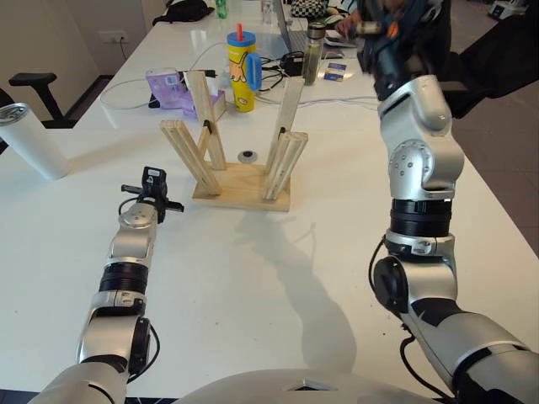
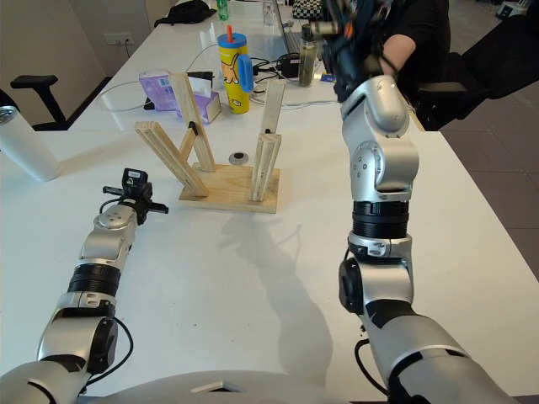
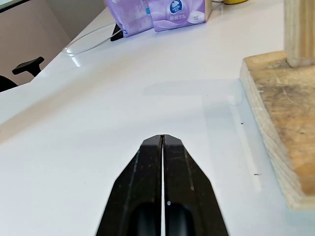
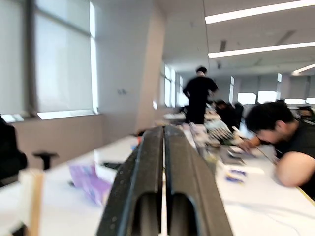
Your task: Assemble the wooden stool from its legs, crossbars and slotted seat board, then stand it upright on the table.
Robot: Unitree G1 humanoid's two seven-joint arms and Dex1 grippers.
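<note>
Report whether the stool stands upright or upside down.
Upside down: the seat board lies flat on the table and the legs stick up from it, splayed.

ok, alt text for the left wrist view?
The left pincer, shut, points low across the white table, close beside a corner of the wooden seat board. One leg stands on the board; purple tissue packs lie farther off.

White table (image 1: 76,219), a few things on it.
The seat board (image 1: 242,187) lies just right of the left gripper (image 1: 152,180); tissue pack (image 1: 173,88) and cup (image 1: 242,71) lie beyond it, tumbler (image 1: 29,139) off to its left.
</note>
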